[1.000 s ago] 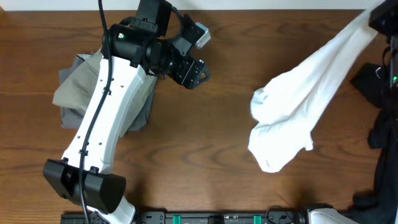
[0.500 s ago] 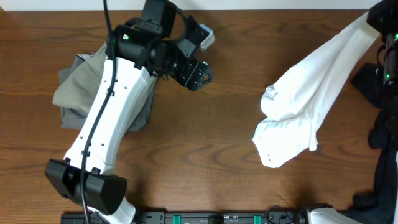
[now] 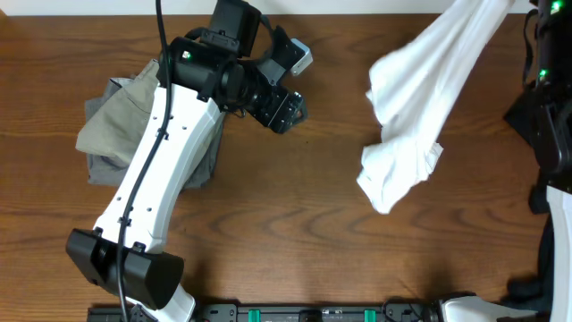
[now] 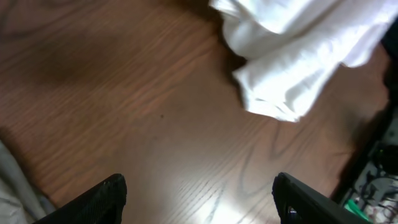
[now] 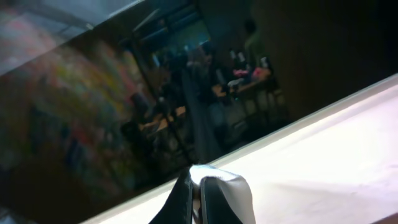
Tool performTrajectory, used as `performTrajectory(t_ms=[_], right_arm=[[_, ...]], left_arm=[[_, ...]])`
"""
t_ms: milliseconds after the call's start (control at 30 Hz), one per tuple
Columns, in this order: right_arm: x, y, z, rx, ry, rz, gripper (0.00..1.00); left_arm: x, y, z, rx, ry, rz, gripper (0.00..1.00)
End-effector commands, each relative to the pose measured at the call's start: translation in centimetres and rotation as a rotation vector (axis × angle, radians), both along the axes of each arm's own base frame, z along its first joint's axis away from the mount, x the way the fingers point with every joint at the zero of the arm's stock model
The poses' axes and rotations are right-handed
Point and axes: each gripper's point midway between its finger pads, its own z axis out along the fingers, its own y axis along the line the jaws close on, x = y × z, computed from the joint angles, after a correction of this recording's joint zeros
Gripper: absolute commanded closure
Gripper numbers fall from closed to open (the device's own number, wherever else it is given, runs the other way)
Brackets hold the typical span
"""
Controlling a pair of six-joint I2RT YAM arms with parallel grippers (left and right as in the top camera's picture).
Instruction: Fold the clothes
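Wood-grain brown surface (image 3: 295, 224) logged beneath both arms. Noted white garment (image 3: 416, 98) held up at far right, upper end out of frame, lower folds bunched over the wood; contact not determinable. Found right hand (image 5: 198, 186) pinched closed on that white cloth in wrist view. Found left hand (image 4: 199, 199) spread wide, empty, above bare wood. Logged grey clothes (image 3: 112, 130) piled at left, dark clothes (image 3: 518, 114) at right edge.

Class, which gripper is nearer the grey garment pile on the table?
Left. The left gripper hovers open just right of the grey garment pile; the right gripper is at the far corner, holding the white garment.
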Motion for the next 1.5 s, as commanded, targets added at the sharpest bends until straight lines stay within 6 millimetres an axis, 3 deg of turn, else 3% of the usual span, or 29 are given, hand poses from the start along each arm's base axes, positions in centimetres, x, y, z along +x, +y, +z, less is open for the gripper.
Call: performTrajectory(t_ms=[0,167,333,433,667,800,900,1100,1333,1467], right_arm=[[-0.2,-1.6,0.2,0.005,-0.007,-0.103,0.99],[-0.2,-1.6,0.0,0.003,0.004,-0.104,0.99],[-0.1,-1.7,-0.7,-0.003,0.031,-0.111,0.99],[0.0,-1.6,-1.2,-0.008,0.053,-0.110,0.99],[0.1,-1.3,-2.0,-0.016,0.088,-0.102,0.99],[0.1,-0.7,-2.3,-0.020,0.100,-0.088,0.99],[0.1,-0.3,-2.3,-0.021,0.102,-0.076,0.99],[0.1,0.8,-2.5,-0.024,0.108,-0.049,0.99],[0.0,1.6,-2.6,-0.027,0.115,-0.027,0.99],[0.0,1.8,-3.3,-0.035,0.142,-0.023,0.99]], left_arm=[[-1.7,-1.4,1.8,-0.101,0.012,-0.064,0.23],[-3.6,-4.1,0.5,-0.087,0.030,-0.144,0.23],[-5.4,-6.9,-3.1,0.063,0.001,-0.168,0.23],[-6.3,-9.3,-4.7,0.055,0.000,-0.168,0.23],[-5.8,-15.8,-8.1,-0.111,-0.081,-0.074,0.22],[-4.2,-17.9,-8.1,-0.122,-0.258,0.023,0.23],[-3.9,-19.4,-8.0,-0.153,-0.291,0.054,0.23],[-3.2,-20.8,-9.4,-0.198,-0.250,0.119,0.42],[-3.2,-21.1,-12.1,-0.192,-0.153,0.192,0.43],[-4.3,-21.8,-12.9,-0.189,-0.116,0.178,0.43]])
